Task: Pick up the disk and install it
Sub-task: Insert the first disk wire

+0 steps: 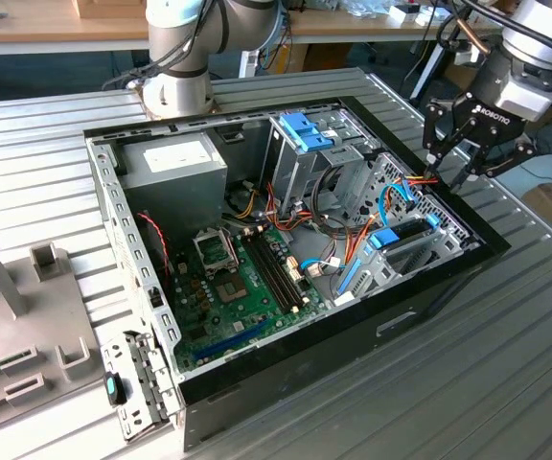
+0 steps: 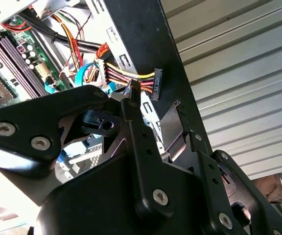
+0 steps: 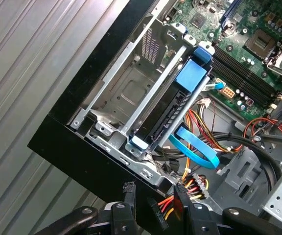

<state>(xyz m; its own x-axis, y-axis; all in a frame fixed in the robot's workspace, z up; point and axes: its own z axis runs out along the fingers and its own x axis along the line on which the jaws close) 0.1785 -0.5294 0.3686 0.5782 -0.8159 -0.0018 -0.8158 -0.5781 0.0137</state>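
Fingers (image 3: 129,192) spread apart, grasping nothing, poised over the black rim of the computer case (image 1: 286,369). In the first wrist view, a black cable plug (image 3: 156,211) trailing red, yellow and orange wires lies between the two fingertips; cannot tell if it touches either.

Disk (image 3: 173,107) sits just beyond the fingers and apart from them. It stands on edge inside the bare metal drive cage (image 3: 126,93), with blue plastic carrier pieces capping both visible ends. The cage is stamped sheet metal, with one bay beside the disk. A flat blue ribbon cable (image 3: 195,144) curls just beside the cage.

Farther inside the case are a green circuit board (image 1: 228,297) and a grey metal box (image 1: 175,158) in the far corner. The case rests on a ribbed grey metal surface (image 1: 506,383).
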